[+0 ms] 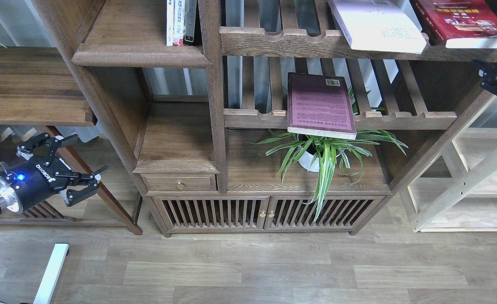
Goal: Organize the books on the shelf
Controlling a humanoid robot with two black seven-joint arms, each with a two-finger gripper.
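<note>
Left gripper (pixel 74 159) hangs low on the left beside the cabinet, black fingers spread wide, nothing between them. Right gripper (pixel 495 78) peeks in at the far right edge, dark and partly cut off; whether its jaws are apart I cannot tell. The maroon-purple paperback with fine printed text (pixel 321 105) lies on the middle slatted rack, its near edge overhanging a green spider plant in a white pot (pixel 322 154). On the upper slatted rack, the pale white-lavender paperback (pixel 377 25) sits just left of the red glossy-cover paperback (pixel 463 21). The solid dark-brown wood shelf with rounded front lip (pixel 140 55), upper left, carries thin upright white-spined books (pixel 180 23).
</note>
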